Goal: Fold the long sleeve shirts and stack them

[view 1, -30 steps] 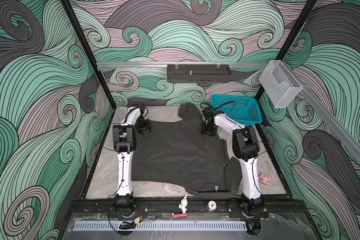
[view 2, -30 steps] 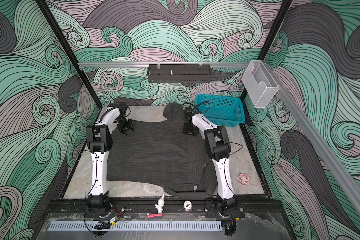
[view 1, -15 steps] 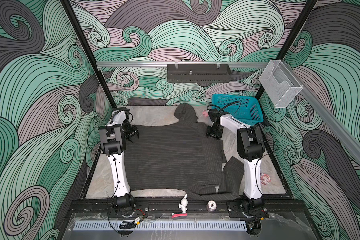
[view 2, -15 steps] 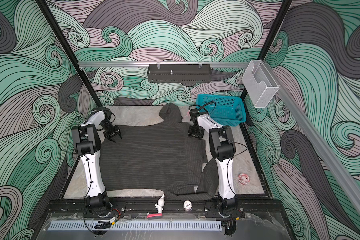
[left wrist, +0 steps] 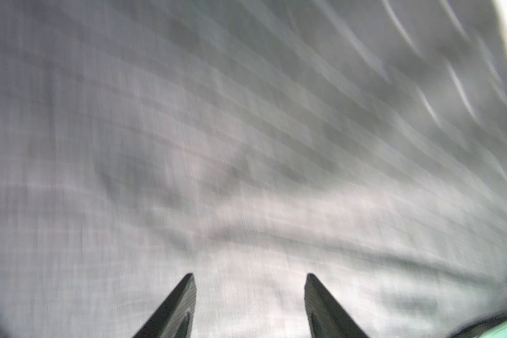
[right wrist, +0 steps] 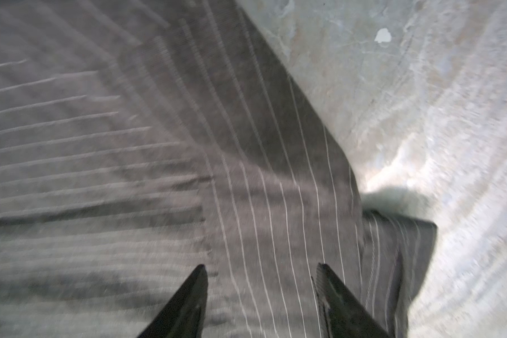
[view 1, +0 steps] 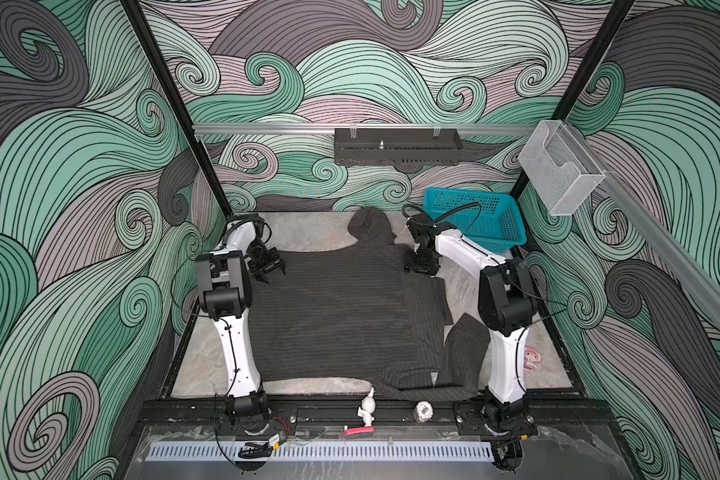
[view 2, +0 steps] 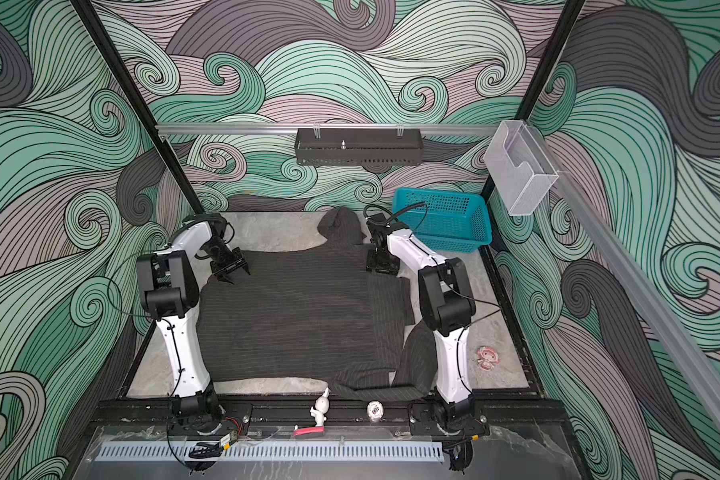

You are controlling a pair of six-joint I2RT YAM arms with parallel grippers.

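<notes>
Leftward the shirt (view 1: 341, 316) has spread; left gripper (view 1: 272, 272) and right gripper (view 1: 421, 270) jaws released, empty.

Teal basket (view 1: 504, 232) blocks far-right corner.

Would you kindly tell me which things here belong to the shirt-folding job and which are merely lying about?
Job: pinstriped dark shirt; left claw; right claw, both open.
Lying about: teal basket; white figurine; round token; pink sticker; black wall tray; clear wall box.
</notes>
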